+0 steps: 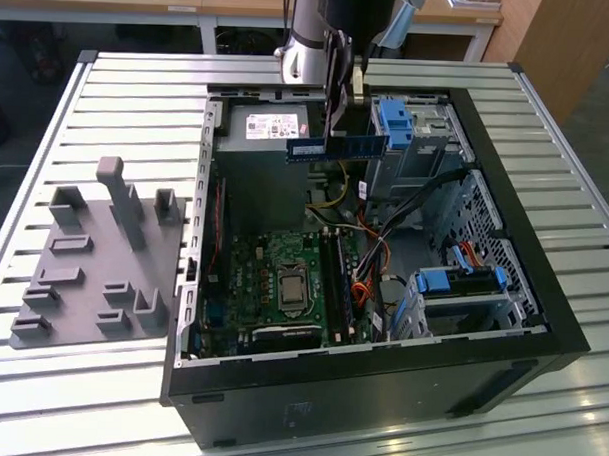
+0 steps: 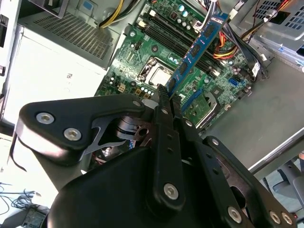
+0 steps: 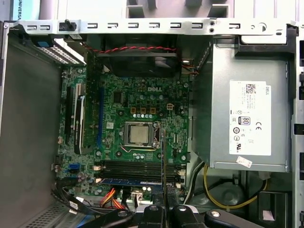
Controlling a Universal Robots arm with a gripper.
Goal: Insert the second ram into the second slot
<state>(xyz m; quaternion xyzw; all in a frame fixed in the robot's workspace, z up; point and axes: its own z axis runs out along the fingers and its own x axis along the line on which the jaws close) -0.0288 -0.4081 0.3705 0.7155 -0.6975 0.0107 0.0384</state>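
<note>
Gripper (image 1: 336, 135) clamped shut on the second ram (image 1: 365, 144), holding the blue stick level and on edge in the air above the open computer case (image 1: 542, 296), near the case's far edge beside the power supply (image 1: 268, 127). In the second wrist view, the stick (image 2: 198, 45) hangs clear above the motherboard's (image 2: 142, 52) memory slots (image 2: 166, 35).

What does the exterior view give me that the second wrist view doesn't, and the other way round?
Exterior view: the grey fixture tray beside the open case, and how high the second ram hangs over the case. Second wrist view: the gripper shut on the ram, close up, with the memory slots beyond. Both: the ram, motherboard and processor socket.
</note>
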